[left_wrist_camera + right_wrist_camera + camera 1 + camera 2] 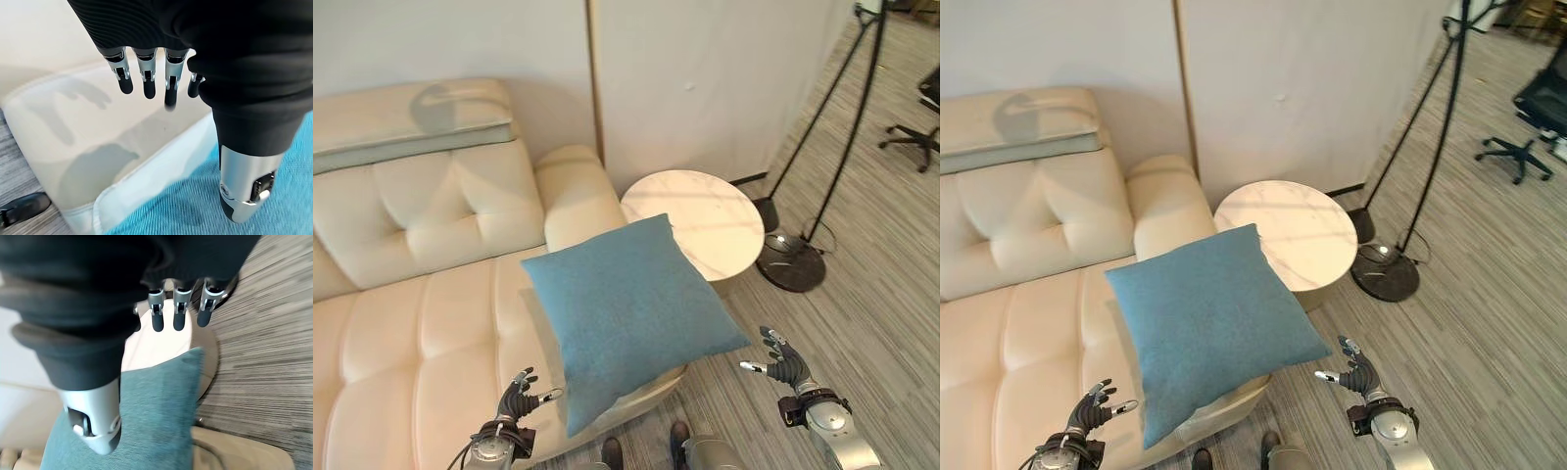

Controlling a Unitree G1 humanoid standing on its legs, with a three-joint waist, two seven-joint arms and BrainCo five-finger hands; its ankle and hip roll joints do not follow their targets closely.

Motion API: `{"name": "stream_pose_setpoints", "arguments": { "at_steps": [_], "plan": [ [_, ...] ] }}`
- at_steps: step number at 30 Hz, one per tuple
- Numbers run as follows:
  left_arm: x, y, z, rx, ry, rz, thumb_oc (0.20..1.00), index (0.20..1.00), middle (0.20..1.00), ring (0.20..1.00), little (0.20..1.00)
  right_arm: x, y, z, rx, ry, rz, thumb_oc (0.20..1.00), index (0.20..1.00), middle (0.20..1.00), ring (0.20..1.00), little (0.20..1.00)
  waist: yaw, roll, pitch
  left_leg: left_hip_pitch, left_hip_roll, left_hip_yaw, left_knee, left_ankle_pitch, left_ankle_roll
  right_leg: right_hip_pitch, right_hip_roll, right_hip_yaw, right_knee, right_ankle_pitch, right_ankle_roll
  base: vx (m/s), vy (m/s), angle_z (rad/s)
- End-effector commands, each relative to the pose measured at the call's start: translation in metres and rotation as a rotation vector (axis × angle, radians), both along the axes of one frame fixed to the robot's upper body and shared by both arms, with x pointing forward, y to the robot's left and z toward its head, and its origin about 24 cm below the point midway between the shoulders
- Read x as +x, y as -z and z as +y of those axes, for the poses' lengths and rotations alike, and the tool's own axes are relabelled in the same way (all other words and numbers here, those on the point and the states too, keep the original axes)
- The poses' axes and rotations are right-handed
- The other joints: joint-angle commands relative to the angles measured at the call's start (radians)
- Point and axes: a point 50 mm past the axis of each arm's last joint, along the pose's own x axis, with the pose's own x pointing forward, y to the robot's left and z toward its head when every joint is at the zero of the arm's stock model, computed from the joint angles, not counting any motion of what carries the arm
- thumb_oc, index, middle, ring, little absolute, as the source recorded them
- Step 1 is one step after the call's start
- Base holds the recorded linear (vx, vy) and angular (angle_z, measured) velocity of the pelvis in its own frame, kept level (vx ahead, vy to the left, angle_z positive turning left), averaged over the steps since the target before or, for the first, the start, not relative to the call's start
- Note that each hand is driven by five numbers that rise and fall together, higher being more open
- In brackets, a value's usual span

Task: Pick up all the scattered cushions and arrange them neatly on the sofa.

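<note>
L hand [516, 399] fingers spread loose, holding nothing, just beside lower-left corner of blue cushion [628, 311]. R hand [783, 363] also splayed, empty, apart from cushion over floor [862, 313]. Cushion lies flat on cream sofa [421, 333] armrest, overhanging edge. Head views add round marble table [705, 220] and lamp stand [793, 262]; wrist views show fingers straight.

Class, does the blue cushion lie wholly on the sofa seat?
No: the square blue fabric cushion lies flat, corners overhanging the cream leather sofa armrest's edge.
</note>
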Motion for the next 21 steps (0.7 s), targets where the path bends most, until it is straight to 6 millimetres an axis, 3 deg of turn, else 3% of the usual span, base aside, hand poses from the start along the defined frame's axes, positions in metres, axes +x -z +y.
{"name": "stream_pose_setpoints", "arguments": {
  "at_steps": [1, 6, 9, 11, 12, 14, 16, 17, 18, 19, 20, 21],
  "plan": [
    [0.013, -0.017, 0.010, 0.008, -0.011, -0.117, 1.000, 1.000, 1.000, 1.000, 1.000, 0.035, -0.038, -0.002, -0.055, -0.068, -0.171, 1.000, 1.000, 1.000, 1.000, 1.000, 0.039, -0.001, -0.027, -0.046, 0.011, -0.009, 0.040, -0.048, -0.055, 0.122, 0.008, -0.046, -0.135, 0.004, 0.033, 0.11, -0.139, 0.33],
    [0.028, -0.025, 0.007, -0.021, -0.007, -0.170, 1.000, 1.000, 1.000, 1.000, 1.000, 0.052, -0.045, 0.002, -0.059, -0.098, -0.183, 1.000, 1.000, 1.000, 1.000, 1.000, 0.054, 0.006, -0.029, -0.045, 0.016, -0.051, -0.001, -0.023, -0.073, 0.157, 0.015, -0.097, -0.205, 0.009, 0.019, 0.06, -0.113, 0.39],
    [0.054, -0.036, -0.006, -0.063, 0.017, -0.248, 1.000, 1.000, 1.000, 1.000, 1.000, 0.065, -0.046, 0.010, -0.030, -0.112, -0.179, 1.000, 1.000, 1.000, 1.000, 1.000, 0.065, 0.016, -0.013, -0.061, 0.017, -0.077, -0.014, -0.008, -0.084, 0.159, 0.019, -0.129, -0.229, 0.010, 0.009, -0.04, -0.075, 0.30],
    [0.082, -0.049, -0.024, -0.101, 0.053, -0.321, 1.000, 1.000, 1.000, 1.000, 1.000, 0.082, -0.050, 0.026, -0.005, -0.144, -0.181, 1.000, 1.000, 1.000, 1.000, 1.000, 0.065, 0.027, 0.006, -0.091, 0.016, -0.096, -0.015, 0.005, -0.096, 0.142, 0.023, -0.148, -0.239, 0.011, 0.003, -0.08, -0.054, 0.42],
    [0.082, -0.049, -0.024, -0.101, 0.053, -0.322, 1.000, 1.000, 1.000, 1.000, 1.000, 0.082, -0.050, 0.026, -0.005, -0.144, -0.182, 1.000, 1.000, 1.000, 1.000, 1.000, 0.064, 0.027, 0.007, -0.092, 0.016, -0.097, -0.015, 0.006, -0.096, 0.142, 0.023, -0.149, -0.239, 0.011, 0.003, -0.07, -0.028, 0.41],
    [0.102, -0.058, -0.040, -0.140, 0.068, -0.370, 1.000, 1.000, 1.000, 1.000, 1.000, 0.096, -0.055, 0.046, 0.006, -0.196, -0.187, 1.000, 1.000, 1.000, 1.000, 1.000, 0.062, 0.034, 0.022, -0.117, 0.016, -0.104, -0.015, 0.016, -0.101, 0.118, 0.027, -0.152, -0.237, 0.014, -0.001, -0.11, -0.019, 0.25],
    [0.131, -0.072, -0.071, -0.205, 0.101, -0.434, 1.000, 1.000, 1.000, 1.000, 1.000, 0.114, -0.061, 0.082, 0.019, -0.281, -0.196, 1.000, 1.000, 1.000, 1.000, 1.000, 0.060, 0.043, 0.046, -0.151, 0.017, -0.112, -0.015, 0.031, -0.106, 0.080, 0.033, -0.152, -0.226, 0.017, -0.007, -0.11, -0.005, 0.07],
    [0.131, -0.073, -0.071, -0.205, 0.101, -0.435, 1.000, 1.000, 1.000, 1.000, 1.000, 0.114, -0.062, 0.082, 0.019, -0.281, -0.197, 1.000, 1.000, 1.000, 1.000, 1.000, 0.059, 0.043, 0.046, -0.151, 0.017, -0.112, -0.015, 0.032, -0.106, 0.079, 0.033, -0.152, -0.225, 0.017, -0.007, -0.07, 0.000, 0.02],
    [0.143, -0.082, -0.093, -0.253, 0.129, -0.471, 1.000, 1.000, 1.000, 1.000, 1.000, 0.119, -0.063, 0.108, 0.056, -0.329, -0.200, 1.000, 1.000, 1.000, 1.000, 1.000, 0.058, 0.047, 0.060, -0.164, 0.018, -0.116, -0.015, 0.039, -0.108, 0.060, 0.037, -0.148, -0.215, 0.018, -0.009, -0.05, 0.006, 0.01],
    [0.148, -0.086, -0.105, -0.276, 0.154, -0.489, 1.000, 1.000, 1.000, 1.000, 1.000, 0.118, -0.064, 0.123, 0.084, -0.363, -0.201, 0.649, 0.649, 0.649, 0.649, 0.649, 0.056, 0.048, 0.063, -0.168, 0.017, -0.117, -0.015, 0.041, -0.108, 0.056, 0.038, -0.147, -0.211, 0.018, -0.010, -0.05, 0.006, 0.00],
    [0.148, -0.086, -0.105, -0.276, 0.154, -0.489, 1.000, 1.000, 1.000, 1.000, 1.000, 0.118, -0.064, 0.124, 0.084, -0.363, -0.202, 0.533, 0.533, 0.533, 0.533, 0.533, 0.056, 0.047, 0.063, -0.168, 0.017, -0.117, -0.015, 0.041, -0.108, 0.056, 0.038, -0.147, -0.211, 0.017, -0.010, 0.01, 0.023, -0.03],
    [0.149, -0.091, -0.121, -0.321, 0.181, -0.513, 0.200, 0.200, 0.200, 0.200, 0.200, 0.114, -0.066, 0.144, 0.127, -0.424, -0.216, 0.200, 0.200, 0.200, 0.200, 0.200, 0.050, 0.046, 0.063, -0.167, 0.017, -0.117, -0.015, 0.041, -0.106, 0.057, 0.039, -0.139, -0.206, 0.015, -0.011, 0.00, 0.000, 0.00]
  ]
}}
